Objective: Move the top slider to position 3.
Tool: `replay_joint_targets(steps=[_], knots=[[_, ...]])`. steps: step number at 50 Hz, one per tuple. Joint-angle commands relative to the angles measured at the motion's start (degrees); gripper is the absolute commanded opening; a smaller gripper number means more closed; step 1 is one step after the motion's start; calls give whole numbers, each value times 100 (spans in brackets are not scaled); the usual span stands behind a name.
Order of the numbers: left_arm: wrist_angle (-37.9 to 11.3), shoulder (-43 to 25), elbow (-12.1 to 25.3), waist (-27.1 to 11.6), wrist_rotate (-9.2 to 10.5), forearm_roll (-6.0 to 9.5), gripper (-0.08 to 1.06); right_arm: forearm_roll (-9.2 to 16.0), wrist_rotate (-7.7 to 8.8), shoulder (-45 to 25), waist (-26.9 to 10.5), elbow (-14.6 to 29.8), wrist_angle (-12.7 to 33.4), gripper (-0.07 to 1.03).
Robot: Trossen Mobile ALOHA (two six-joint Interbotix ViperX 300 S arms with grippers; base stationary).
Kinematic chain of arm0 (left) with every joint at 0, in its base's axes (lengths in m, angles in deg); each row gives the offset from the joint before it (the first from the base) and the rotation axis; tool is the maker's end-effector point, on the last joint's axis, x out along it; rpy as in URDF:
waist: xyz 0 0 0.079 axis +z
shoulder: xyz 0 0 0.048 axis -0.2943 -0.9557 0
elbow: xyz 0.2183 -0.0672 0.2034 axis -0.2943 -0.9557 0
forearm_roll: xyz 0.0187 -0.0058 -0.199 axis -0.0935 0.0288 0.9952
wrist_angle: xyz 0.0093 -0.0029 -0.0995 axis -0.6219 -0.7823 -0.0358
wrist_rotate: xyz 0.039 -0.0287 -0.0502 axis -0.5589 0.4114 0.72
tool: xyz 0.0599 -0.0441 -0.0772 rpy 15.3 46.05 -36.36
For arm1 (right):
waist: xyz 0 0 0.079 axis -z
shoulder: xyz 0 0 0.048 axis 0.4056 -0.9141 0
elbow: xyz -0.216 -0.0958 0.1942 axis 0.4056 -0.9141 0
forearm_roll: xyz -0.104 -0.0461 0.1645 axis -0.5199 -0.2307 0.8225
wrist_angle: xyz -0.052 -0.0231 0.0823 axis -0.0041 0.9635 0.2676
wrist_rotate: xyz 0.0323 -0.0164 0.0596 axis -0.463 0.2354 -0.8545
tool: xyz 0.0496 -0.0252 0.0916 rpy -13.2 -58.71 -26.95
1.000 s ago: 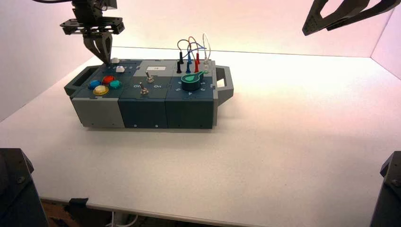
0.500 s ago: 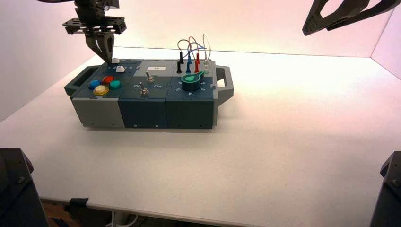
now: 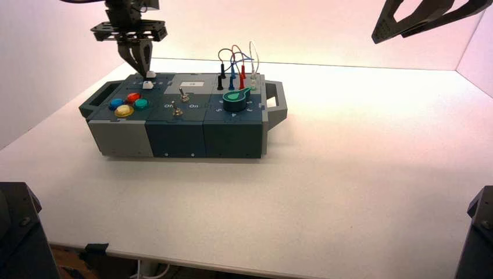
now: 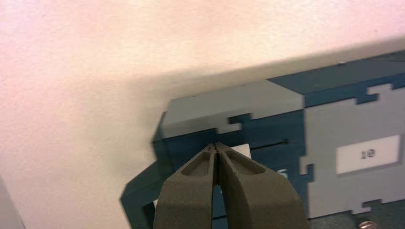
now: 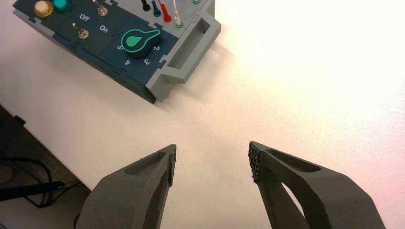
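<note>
On the tabletop [image 3: 349,174], at far left, a dark angular carry handle [image 3: 95,103] on the grey and dark-blue box [image 3: 174,136]. Next along, a cluster of round push buttons: blue [image 3: 117,104], yellow [image 3: 124,110], red [image 3: 133,97], green [image 3: 141,104].

Right behind them, down at the back-left corner, the left end effector [image 3: 145,76]! Pressed fully shut, tip against tip, with nothing gripped between. And there, at those tips, the tiny white plastic top slider knob [image 3: 151,74], on the dark panel's back edge; too close to tell touching from just beside. Just in front, a second white plastic slider knob [image 3: 148,85].

On to the middle: two thin metal toggle switches [image 3: 184,95], beside "Off" and "On" lettering. Then black, blue, red and white wires [image 3: 234,55], looping up behind a round dark knob with a green pointer [image 3: 234,101]. Past a grey carry handle [image 3: 281,104], far right, high over the tabletop: the right end effector [image 5: 212,163], spread wide, holding nothing, well apart from the box.
</note>
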Motion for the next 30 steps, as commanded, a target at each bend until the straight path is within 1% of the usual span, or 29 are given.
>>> replay_joint_targets(steps=[1, 17, 30], knots=[[0, 132, 114, -62, 18, 18, -3, 9, -18, -18, 0, 70, -62, 78], [18, 255, 158, -62, 44, 9, -3, 9, -18, -18, 0, 70, -62, 78], [9, 668, 193, -97, 44, 9, -3, 9, -26, -18, 9, 79, -62, 78]])
